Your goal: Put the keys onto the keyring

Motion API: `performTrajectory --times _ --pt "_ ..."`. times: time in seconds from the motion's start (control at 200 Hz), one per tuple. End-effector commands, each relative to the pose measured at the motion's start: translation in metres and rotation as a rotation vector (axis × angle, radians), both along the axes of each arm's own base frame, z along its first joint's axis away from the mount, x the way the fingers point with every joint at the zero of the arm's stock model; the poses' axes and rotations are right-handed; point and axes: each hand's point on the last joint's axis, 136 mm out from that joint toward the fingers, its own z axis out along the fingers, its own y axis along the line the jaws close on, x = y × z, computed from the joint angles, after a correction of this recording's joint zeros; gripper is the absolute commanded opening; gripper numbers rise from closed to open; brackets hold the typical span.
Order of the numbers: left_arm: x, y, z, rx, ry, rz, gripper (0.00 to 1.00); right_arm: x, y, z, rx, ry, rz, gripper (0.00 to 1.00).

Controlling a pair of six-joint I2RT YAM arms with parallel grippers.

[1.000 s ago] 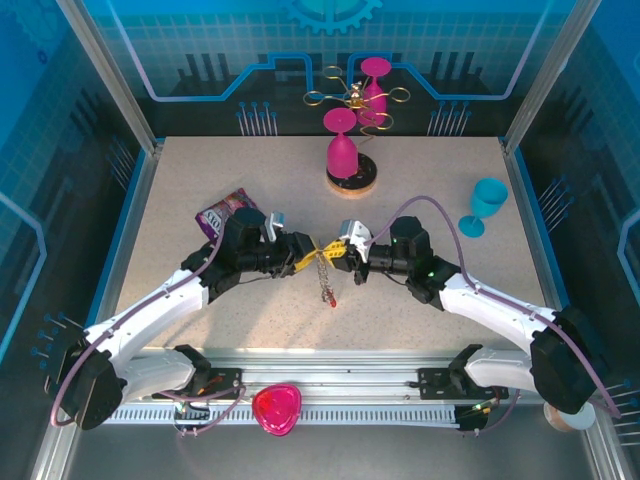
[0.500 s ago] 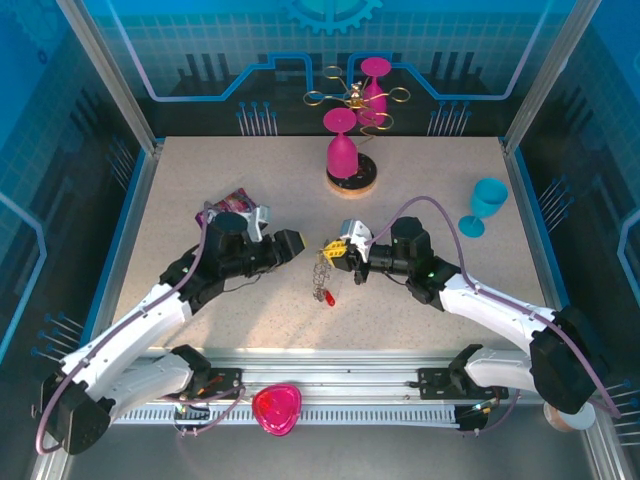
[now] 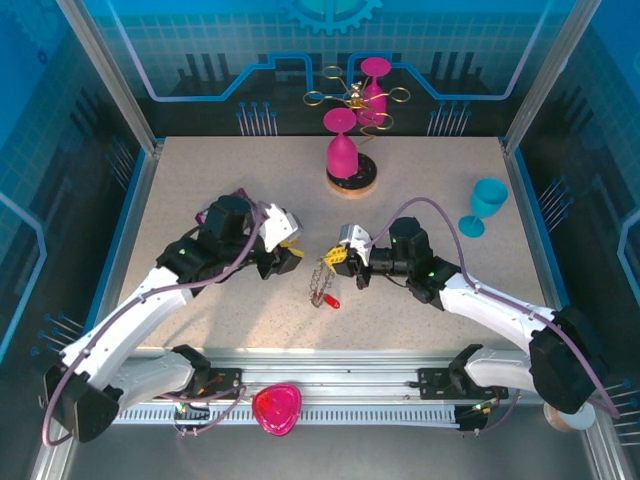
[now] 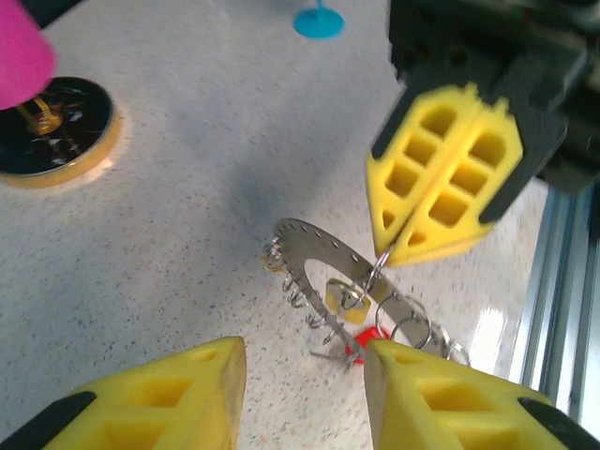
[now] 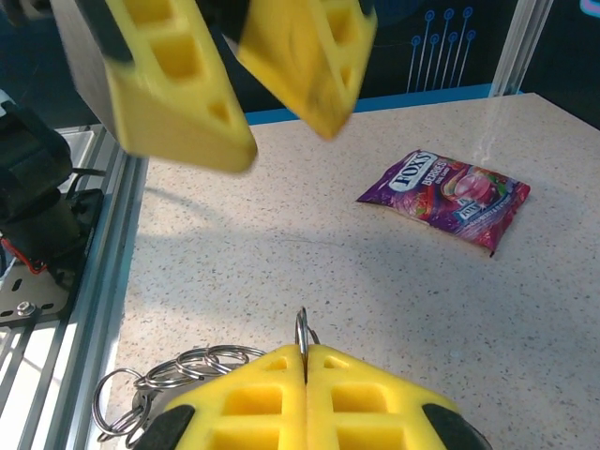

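The grey keyring dangles over mid-table, its lower edge well above the tabletop, and shows edge-on with its wire loops. My right gripper is shut on one wire loop at the ring's top, and its yellow fingers are pressed flat together. A red-headed key and a yellow-headed key hang by the ring. My left gripper is open just left of the ring with nothing between its fingers. From the right wrist, it hangs above the table.
A purple candy packet lies behind the left arm. Pink goblets hang upside down from a gold rack with a dark cork-rimmed base at the back centre. A teal cup stands at the right. A pink heart-shaped dish sits on the front rail.
My left gripper let go of the keyring, drew back to the left and now stands open. The ring now hangs from the right gripper alone and sits lower.
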Motion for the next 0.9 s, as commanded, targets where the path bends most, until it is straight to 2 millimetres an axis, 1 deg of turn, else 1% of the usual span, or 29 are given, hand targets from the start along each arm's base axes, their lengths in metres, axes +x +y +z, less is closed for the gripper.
performTrajectory --times 0.0,0.085,0.17,0.185,0.195,0.34,0.59,0.735,0.895 --pt "-0.006 -0.012 0.002 0.049 -0.128 -0.216 0.35 0.002 0.002 0.017 0.024 -0.046 0.039 0.0" --pt "-0.006 -0.02 0.002 0.025 -0.122 -0.275 0.32 0.0 0.003 0.018 0.023 -0.048 0.055 0.0" --pt "-0.013 -0.025 -0.003 0.015 -0.091 -0.344 0.29 -0.002 0.004 0.021 0.028 -0.057 0.065 0.0" --pt "-0.014 -0.025 -0.004 0.014 -0.087 -0.354 0.29 -0.002 0.004 0.021 0.027 -0.055 0.067 0.0" --pt "-0.014 -0.025 -0.004 0.013 -0.085 -0.359 0.29 -0.003 0.003 0.017 0.015 -0.039 0.068 0.0" --pt "-0.021 -0.03 -0.004 -0.032 -0.062 -0.416 0.29 -0.006 0.003 0.016 0.011 -0.033 0.08 0.0" --pt "-0.025 -0.033 -0.01 -0.057 -0.022 -0.447 0.31 -0.006 0.005 0.018 0.015 -0.03 0.094 0.0" --pt "-0.02 -0.037 -0.016 -0.061 -0.008 -0.443 0.31 -0.007 0.007 0.019 0.019 -0.032 0.102 0.0" --pt "-0.013 -0.039 -0.019 -0.063 -0.006 -0.432 0.28 -0.008 0.008 0.02 0.017 -0.032 0.107 0.0"
